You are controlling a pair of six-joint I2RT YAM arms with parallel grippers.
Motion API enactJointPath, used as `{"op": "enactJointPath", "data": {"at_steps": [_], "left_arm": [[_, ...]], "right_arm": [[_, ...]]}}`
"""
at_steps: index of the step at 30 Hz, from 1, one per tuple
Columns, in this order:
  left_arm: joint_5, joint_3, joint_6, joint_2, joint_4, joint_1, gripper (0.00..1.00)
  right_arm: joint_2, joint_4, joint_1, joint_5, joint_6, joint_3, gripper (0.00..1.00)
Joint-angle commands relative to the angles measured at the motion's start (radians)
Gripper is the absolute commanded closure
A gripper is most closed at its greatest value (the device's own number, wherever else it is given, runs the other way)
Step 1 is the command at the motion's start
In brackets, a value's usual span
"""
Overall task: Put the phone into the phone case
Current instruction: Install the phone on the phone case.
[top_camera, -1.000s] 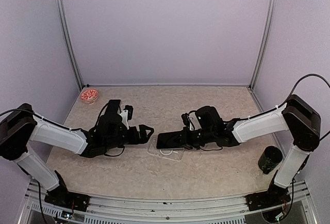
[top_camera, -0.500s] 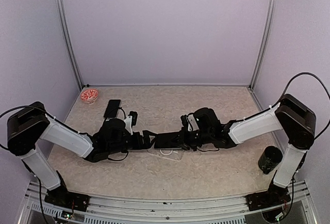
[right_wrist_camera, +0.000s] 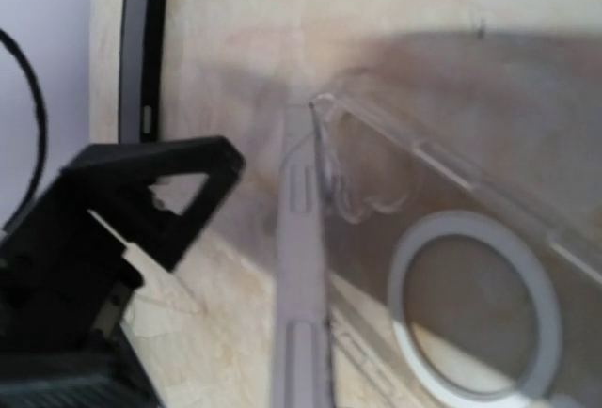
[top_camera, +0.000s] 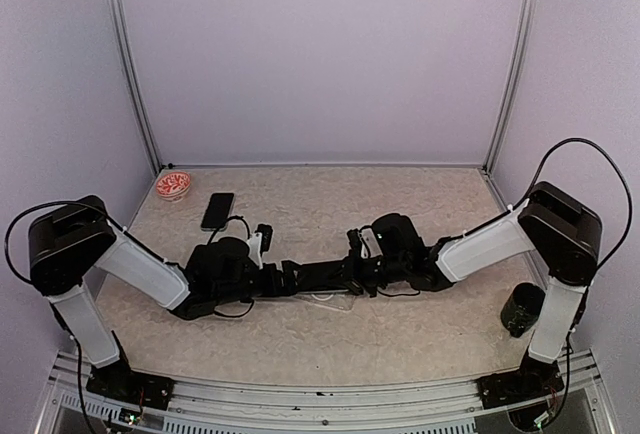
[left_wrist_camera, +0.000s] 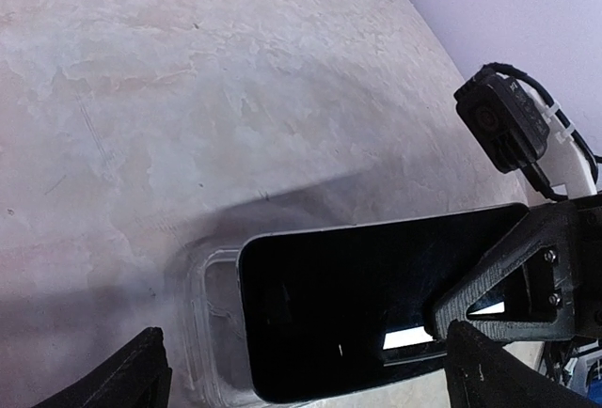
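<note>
Right tool (top_camera: 354, 272) pinches the phone (left_wrist_camera: 357, 305), poising it over the clear phone case (left_wrist_camera: 209, 325) mid-frame; left tool (top_camera: 284, 275), spread, flanks its free end, probably to guide.

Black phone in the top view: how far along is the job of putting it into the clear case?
Done: the right end effector is shut on the black slab phone, holding it over the clear plastic case. In hand: the open left end effector brackets the phone's free end. Left: the phone looks not yet seated; the case's corner shows beyond it, so lowering and pressing in remain.
</note>
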Motion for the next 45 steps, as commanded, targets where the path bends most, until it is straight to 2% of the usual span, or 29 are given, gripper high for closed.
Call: {"op": "enactJointPath", "data": {"at_steps": [1,23,33,45], "left_arm": [[0.031,-0.009,-0.011,0.032,0.06,-0.014,0.01],[0.032,-0.01,-0.034,0.077,0.104,-0.052,0.01],[0.029,-0.002,-0.045,0.103,0.111,-0.077,0.01],[0.044,0.029,-0.04,0.13,0.1,-0.082,0.01]], "right_arm": [[0.012,0.099,0.003,-0.033,0.033,0.005,1.0],[0.079,0.126,-0.014,-0.059,0.114,-0.032,1.0],[0.125,0.183,-0.033,-0.102,0.222,-0.061,1.0],[0.206,0.21,-0.035,-0.175,0.218,-0.01,1.0]]}}
